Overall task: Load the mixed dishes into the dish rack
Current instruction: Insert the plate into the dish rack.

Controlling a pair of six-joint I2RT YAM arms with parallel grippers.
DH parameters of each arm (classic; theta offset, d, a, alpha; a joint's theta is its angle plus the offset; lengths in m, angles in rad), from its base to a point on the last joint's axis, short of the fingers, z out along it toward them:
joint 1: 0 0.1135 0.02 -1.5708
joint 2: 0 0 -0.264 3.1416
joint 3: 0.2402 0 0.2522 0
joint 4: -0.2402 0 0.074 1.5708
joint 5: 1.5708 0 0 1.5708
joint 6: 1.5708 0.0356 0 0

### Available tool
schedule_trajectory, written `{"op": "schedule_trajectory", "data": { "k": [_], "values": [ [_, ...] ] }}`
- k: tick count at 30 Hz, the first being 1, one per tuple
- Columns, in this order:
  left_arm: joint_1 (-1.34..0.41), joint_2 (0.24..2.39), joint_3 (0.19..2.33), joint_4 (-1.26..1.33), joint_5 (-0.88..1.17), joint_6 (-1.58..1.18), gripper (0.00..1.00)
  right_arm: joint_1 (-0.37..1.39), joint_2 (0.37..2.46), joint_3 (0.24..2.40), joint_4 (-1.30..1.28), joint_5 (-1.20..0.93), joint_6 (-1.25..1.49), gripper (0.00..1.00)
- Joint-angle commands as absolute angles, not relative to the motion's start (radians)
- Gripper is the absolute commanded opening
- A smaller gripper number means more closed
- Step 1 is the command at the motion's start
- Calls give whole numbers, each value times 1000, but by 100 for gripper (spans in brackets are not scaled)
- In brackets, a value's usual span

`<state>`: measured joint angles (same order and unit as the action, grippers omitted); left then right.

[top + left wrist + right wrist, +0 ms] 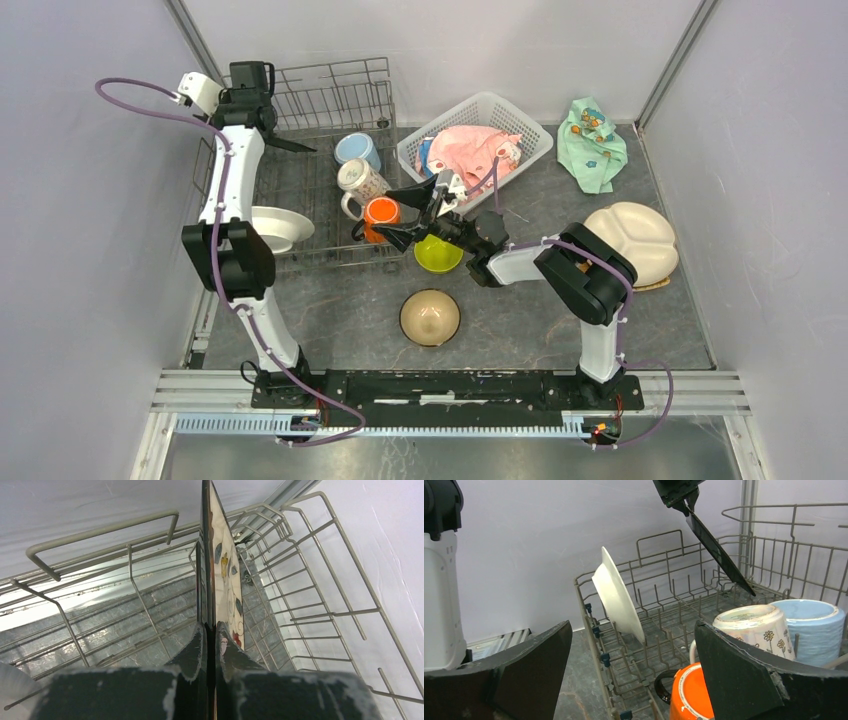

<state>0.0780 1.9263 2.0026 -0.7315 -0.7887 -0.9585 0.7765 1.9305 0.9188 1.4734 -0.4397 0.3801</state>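
Top external, dish rack (330, 95), mugs (362, 180), white plate (278, 228)

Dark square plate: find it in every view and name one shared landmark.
Top external: dark square plate upper left, edge-on in the left gripper.
Left wrist: plate centre, upright in the gripper.
Right wrist: plate top right, slanting down.
Shared landmark: the dish rack, by its wire walls.
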Motion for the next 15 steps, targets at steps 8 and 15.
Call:
{"op": "schedule_trajectory", "data": {
  "k": [8, 15],
  "values": [
    [71, 1837, 2109, -631, -909, -1082, 2, 781, 1871, 839, 1953, -471, 453, 98],
    [46, 1808, 2123, -669, -906, -1097, 2, 779, 1888, 875, 1959, -493, 483, 98]
  ]
}}
